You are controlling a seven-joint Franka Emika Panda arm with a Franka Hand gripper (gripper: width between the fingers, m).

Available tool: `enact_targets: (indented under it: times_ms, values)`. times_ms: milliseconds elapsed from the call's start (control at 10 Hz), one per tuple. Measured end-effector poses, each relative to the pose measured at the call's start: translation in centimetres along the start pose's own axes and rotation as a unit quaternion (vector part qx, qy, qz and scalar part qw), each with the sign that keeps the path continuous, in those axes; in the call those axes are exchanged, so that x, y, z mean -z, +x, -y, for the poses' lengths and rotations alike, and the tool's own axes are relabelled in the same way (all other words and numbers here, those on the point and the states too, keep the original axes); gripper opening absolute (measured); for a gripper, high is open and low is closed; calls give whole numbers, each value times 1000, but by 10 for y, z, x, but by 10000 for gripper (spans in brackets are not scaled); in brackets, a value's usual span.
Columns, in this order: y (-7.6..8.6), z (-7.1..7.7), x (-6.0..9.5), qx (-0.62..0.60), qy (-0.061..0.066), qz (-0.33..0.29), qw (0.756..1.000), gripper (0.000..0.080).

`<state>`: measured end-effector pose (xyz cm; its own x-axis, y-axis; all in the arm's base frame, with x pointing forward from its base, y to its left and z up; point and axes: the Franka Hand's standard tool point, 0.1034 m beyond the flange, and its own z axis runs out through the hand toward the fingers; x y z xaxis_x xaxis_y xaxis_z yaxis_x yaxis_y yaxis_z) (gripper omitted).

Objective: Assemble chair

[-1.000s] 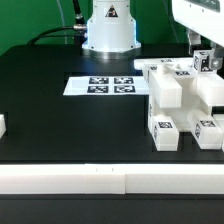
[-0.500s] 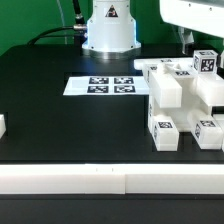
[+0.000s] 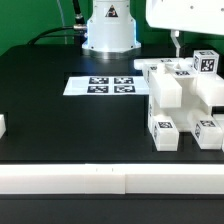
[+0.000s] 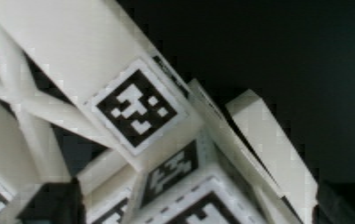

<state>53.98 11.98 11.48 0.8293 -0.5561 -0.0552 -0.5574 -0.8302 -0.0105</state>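
The chair parts (image 3: 185,100) sit in a bunch on the black table (image 3: 60,130), at the exterior view's right. They are all white and chunky. A big block (image 3: 167,92) stands in the bunch. In front of it lie a short leg (image 3: 163,132) and a second leg (image 3: 208,130), side by side. Each has a small black-and-white tag on its end. At the back a tall piece (image 3: 205,62) sticks up, with a tag on its face.

The gripper (image 3: 182,42) hangs over the back of the bunch, under the white arm (image 3: 190,14). One thin dark finger (image 3: 178,46) points down, near the tall piece, on the exterior view's left of it. It looks to be apart from the parts, but it is too small to be sure. Only this one finger shows, but the fingers are apart.

The marker board (image 3: 105,85) lies flat on the table, at the exterior view's left of the chair parts and in front of the robot base (image 3: 108,30). A small white block (image 3: 2,126) sits at the far left edge. A long white bar (image 3: 100,182) runs along the near side of the table.

The wrist view is very close and blurry. It shows slanted white bars (image 4: 58,50) that meet and cross. One big tag (image 4: 138,105) sits on a bar, with more tags below it. Behind the bars it is dark.
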Motion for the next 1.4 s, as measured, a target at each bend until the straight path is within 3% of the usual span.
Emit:
enact_targets:
  times_ms: [600,800,900,1000,1400]
  values:
    - [0,-1,-1,195,-4,-1,981,649]
    - [-1,-1,-1,200,-5,-1,980,392]
    - [-1,-1,-1,200,-5,-1,980,392]
    - [0,-1,-1,200,-5,-1,980,285]
    - [-1,-1,-1,169,-4,0,986,285]
